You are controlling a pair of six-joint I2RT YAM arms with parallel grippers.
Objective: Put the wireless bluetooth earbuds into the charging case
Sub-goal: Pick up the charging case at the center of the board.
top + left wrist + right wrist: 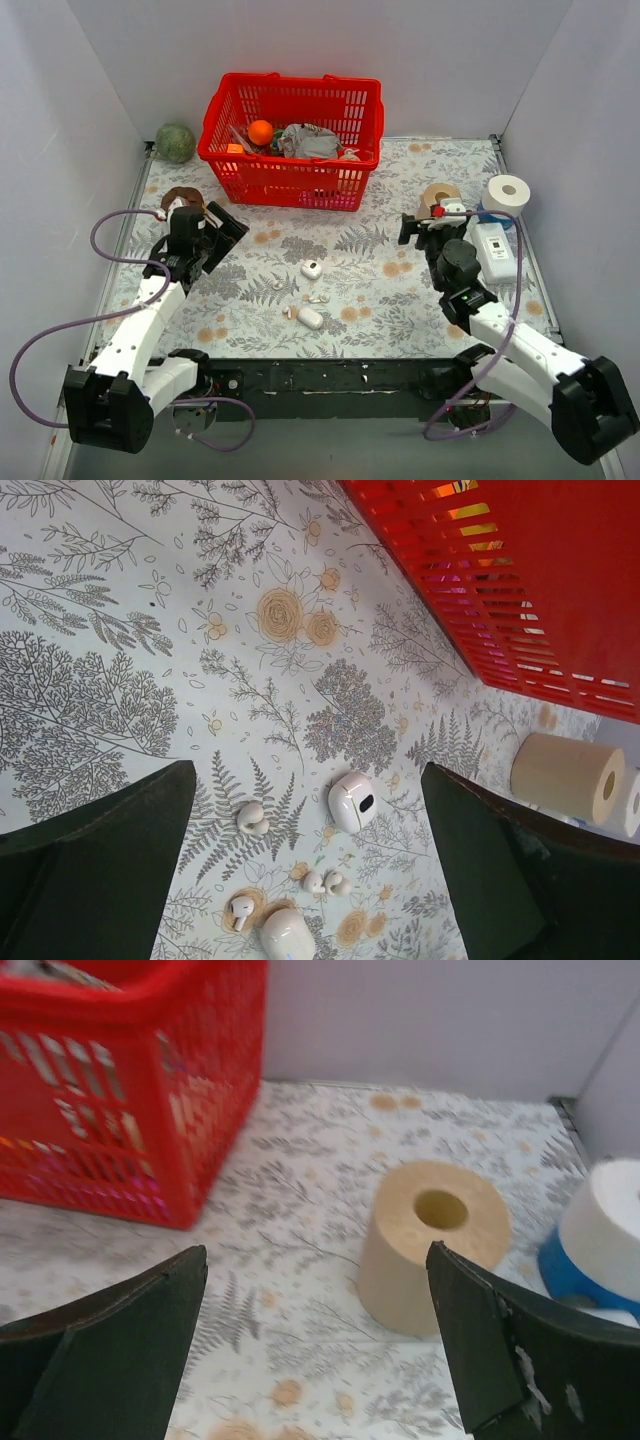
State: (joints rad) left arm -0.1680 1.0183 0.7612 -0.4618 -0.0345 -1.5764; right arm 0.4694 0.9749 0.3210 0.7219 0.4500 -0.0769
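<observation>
- Top external: the left fingers [222, 228] and the right fingers [413, 228] both stand spread wide and hold nothing. The earbuds [318, 299] lie loose on the table [400, 300], between the two sets of fingers, well apart from both and nearer the left. One charging case [311, 269] sits just beyond them, and a second case [310, 318] sits just on their near side. Going by this view, no earbud is in a case yet, so every step is left to do.
- Left wrist: the earbuds lie ahead of the left fingers, in line with the gap between them. A lone earbud [251, 817] lies well to the left of the charging case. A touching pair [325, 883] lies mid-gap, and a fourth earbud [240, 910] lies beside the second case. All four lie flat on their sides. The fourth's stem seems to run back along the fingers' length. The other stems are too small to read, and I cannot tell whether either lid is open.
- Right wrist: the right fingers are released and empty, with no earbud in view. A tan roll [430, 1240] stands ahead of the gap, and a red basket [120, 1090] stands beyond one finger.
</observation>
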